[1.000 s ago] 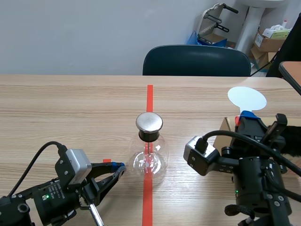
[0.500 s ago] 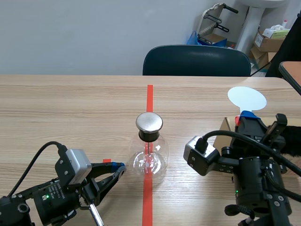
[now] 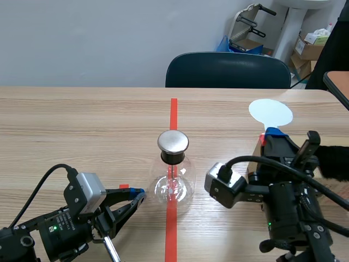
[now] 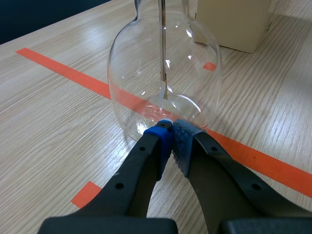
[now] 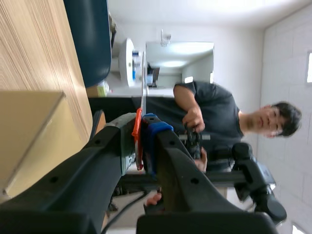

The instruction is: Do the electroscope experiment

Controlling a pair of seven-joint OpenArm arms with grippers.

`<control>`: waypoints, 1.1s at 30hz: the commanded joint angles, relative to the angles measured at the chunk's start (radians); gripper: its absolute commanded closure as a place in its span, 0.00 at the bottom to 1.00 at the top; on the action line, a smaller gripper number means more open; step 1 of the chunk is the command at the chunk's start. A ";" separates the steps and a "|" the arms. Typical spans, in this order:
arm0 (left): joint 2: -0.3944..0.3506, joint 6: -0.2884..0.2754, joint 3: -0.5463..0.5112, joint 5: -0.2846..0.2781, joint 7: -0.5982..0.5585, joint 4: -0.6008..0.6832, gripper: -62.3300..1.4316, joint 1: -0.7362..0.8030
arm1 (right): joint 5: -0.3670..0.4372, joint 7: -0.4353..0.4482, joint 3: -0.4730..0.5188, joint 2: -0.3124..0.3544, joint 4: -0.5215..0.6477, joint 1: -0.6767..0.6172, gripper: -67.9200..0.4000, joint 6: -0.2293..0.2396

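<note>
Bright, even indoor light; soft faint shadows on table (image 3: 82, 125); small glints on glass flask (image 4: 163, 83) and its metal cap (image 3: 173, 142).

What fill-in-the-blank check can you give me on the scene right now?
The right gripper is ____ on the handle of the white disc.
The left gripper, near the base of the glass flask, holds ____.
Beyond the table's far edge stands a dark ____.
Missing words: shut; nothing; chair.

Right gripper (image 5: 142, 127), jaws pinching a thin red-handled paddle (image 5: 138, 139) edge-on.
</note>
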 commanded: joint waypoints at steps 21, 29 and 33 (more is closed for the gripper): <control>0.000 -0.002 -0.005 -0.006 -0.018 0.016 0.93 0.000 | -0.001 0.563 0.007 0.005 0.010 0.006 0.97 -0.010; 0.000 -0.002 -0.005 -0.006 -0.018 0.016 0.93 0.000 | -0.001 0.652 0.007 0.005 0.010 0.007 0.97 -0.010; 0.000 -0.002 -0.005 -0.006 -0.018 0.016 0.93 0.000 | -0.001 0.656 0.007 0.005 0.010 0.007 0.97 -0.010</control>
